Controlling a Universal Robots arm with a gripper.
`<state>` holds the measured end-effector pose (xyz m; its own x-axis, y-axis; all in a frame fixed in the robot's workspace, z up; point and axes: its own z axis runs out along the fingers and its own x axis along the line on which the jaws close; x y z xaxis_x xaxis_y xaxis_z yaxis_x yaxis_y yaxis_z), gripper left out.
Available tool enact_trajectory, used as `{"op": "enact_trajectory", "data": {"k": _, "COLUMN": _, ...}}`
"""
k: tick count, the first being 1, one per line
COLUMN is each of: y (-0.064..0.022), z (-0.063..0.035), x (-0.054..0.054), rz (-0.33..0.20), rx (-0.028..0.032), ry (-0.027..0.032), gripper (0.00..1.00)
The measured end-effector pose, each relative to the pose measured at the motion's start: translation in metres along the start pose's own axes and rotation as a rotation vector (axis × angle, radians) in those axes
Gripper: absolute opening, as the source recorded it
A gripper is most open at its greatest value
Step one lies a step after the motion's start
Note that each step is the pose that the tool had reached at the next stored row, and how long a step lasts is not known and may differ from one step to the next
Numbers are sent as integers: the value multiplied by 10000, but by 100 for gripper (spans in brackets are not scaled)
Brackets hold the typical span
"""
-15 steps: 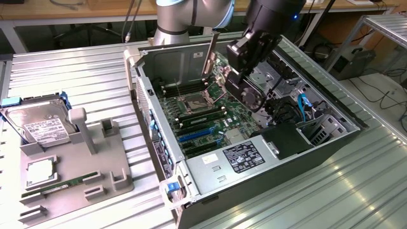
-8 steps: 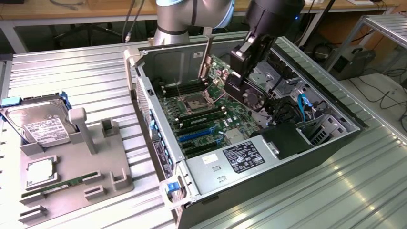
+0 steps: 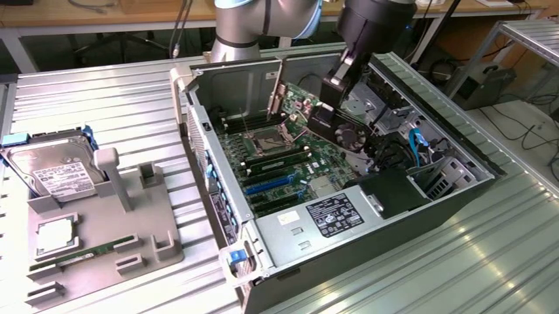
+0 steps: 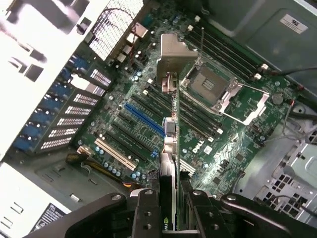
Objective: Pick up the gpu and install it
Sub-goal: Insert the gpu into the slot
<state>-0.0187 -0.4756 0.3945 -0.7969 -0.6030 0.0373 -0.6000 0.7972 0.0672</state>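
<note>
Over the motherboard (image 3: 288,163), inside the open computer case (image 3: 288,261) that lies on its side on the slatted metal table (image 3: 114,104), you have the gpu (image 3: 302,98) hanging clear of the board, close by the processor socket (image 4: 210,89). Your gripper (image 4: 169,198) is closed on the card's upper edge, its fingers (image 4: 148,213) pinching both faces. The card therefore hangs edge-down, with its silver bracket (image 4: 171,57) on the side of the case's vented back wall (image 4: 119,25). I judge that attitude is meant to bring the connector edge squarely to a slot. The card is not seated: the blue slot (image 4: 143,119) and its neighbours lie bare beneath it. Near the table's edge, the grey parts tray (image 3: 96,229) holds the hard drive (image 3: 57,173).
</note>
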Motion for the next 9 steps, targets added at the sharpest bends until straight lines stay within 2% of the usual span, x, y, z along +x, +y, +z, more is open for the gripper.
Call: {"op": "enact_trajectory", "data": {"k": 9, "y": -3, "z": 55, "x": -2, "rz": -1816, "rx": 86, "ry": 99, "gripper": 26}}
